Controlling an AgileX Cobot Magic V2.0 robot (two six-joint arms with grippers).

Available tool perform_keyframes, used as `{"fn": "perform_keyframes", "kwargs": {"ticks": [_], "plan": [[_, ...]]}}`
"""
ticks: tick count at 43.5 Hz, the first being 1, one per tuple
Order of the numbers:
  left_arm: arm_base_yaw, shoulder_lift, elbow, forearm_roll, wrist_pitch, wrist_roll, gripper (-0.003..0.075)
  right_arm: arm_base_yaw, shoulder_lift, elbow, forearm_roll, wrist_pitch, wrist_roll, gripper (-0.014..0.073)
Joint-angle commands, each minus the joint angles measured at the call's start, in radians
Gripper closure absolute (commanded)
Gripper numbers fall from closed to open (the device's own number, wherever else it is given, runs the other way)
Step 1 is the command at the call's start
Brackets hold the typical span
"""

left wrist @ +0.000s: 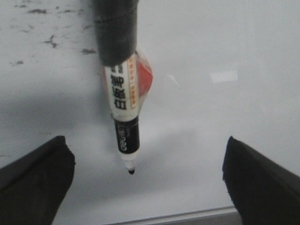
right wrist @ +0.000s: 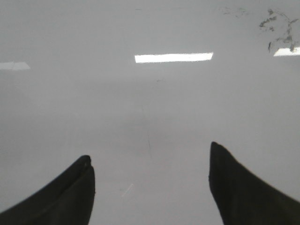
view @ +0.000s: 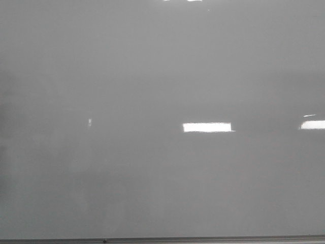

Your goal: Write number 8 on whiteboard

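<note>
The right gripper [right wrist: 150, 187], jaws spread, faces the whiteboard [right wrist: 150, 108] with dark smudges [right wrist: 279, 26].

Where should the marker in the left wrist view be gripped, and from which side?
Probably the white labelled barrel of the marker, between the black sleeve and the dark collar near the nib. Come from its two long sides: it is a slim cylinder, and the nib must stay free.

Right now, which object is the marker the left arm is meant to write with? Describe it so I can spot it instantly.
Start from the pale whiteboard filling the left wrist view. The marker hangs over it between the left gripper fingers, which stand wide apart. It is the only coloured thing there: white barrel, orange-red label, black printing, dark tip pointing at the board.
</note>
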Motion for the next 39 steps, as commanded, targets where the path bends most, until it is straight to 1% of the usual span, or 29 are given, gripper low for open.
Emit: {"fn": "perform_keyframes", "kwargs": {"ticks": [1,12,15,17,21,27,28,31,37,39], "plan": [[-0.005,0.024,-0.035,0.01,-0.097,0.002,0.0102,0.0,0.014,-0.029,0.0,-0.077,-0.001,0.0055],[-0.005,0.07,-0.035,0.045,-0.175,0.002,0.0106,0.0,0.014,-0.029,0.0,-0.077,-0.001,0.0055],[-0.005,0.077,-0.035,0.053,-0.189,0.002,0.0128,0.0,0.014,-0.029,0.0,-0.077,-0.001,0.0055],[-0.005,0.08,-0.035,0.054,-0.189,0.002,0.0156,0.0,0.014,-0.029,0.0,-0.077,-0.001,0.0055],[-0.005,0.08,-0.035,0.054,-0.185,0.002,0.0241,0.0,0.014,-0.029,0.0,-0.077,-0.001,0.0055],[-0.005,0.08,-0.035,0.06,-0.185,0.002,0.0421,0.0,0.014,-0.029,0.0,-0.077,-0.001,0.0055],[-0.005,0.08,-0.035,0.06,-0.185,0.002,0.0439,0.0,0.014,-0.029,0.0,-0.077,-0.001,0.0055],[-0.005,0.08,-0.035,0.062,-0.19,0.002,0.0523,0.0,0.014,-0.029,0.0,-0.077,-0.001,0.0055],[-0.005,0.08,-0.035,0.065,-0.2,0.002,0.0659,0.0,0.014,-0.029,0.0,-0.077,-0.001,0.0055],[-0.005,0.08,-0.035,0.065,-0.2,0.002,0.0692,0.0,0.014,-0.029,0.0,-0.077,-0.001,0.0055]]}}
